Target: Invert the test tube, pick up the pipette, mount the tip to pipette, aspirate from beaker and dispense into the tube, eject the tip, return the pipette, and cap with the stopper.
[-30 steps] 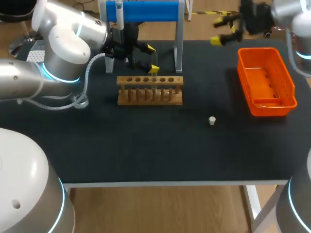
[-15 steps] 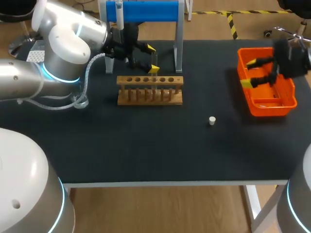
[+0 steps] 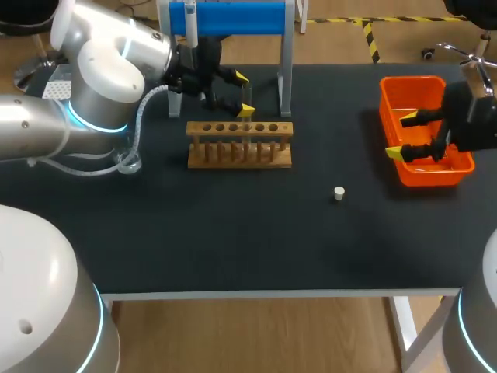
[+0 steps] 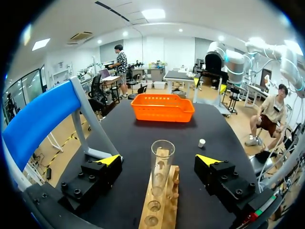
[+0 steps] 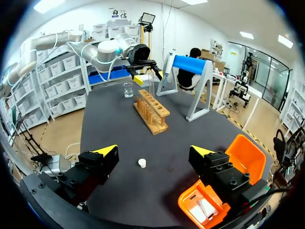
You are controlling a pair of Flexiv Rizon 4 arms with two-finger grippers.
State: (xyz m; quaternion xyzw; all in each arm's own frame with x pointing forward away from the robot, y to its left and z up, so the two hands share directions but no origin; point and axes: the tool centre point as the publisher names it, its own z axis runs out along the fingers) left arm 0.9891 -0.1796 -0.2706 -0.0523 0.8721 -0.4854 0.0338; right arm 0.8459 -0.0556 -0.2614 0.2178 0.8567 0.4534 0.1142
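Observation:
A clear test tube stands upright, mouth up, in the wooden rack. My left gripper is open around the tube, with both fingers clear of the glass. The pipette hangs on the blue stand behind the rack. A small white stopper lies on the black mat, ahead of my right gripper in its wrist view. My right gripper hangs open and empty over the left side of the orange basket. A glass beaker stands left of the rack.
The basket holds small white pieces at its near end. The stand's grey legs rise just behind the rack. The black mat covers the table up to its front edge.
My right arm has swung from the far edge of the table toward me and now hangs over the orange basket. The left arm and the tube have not moved.

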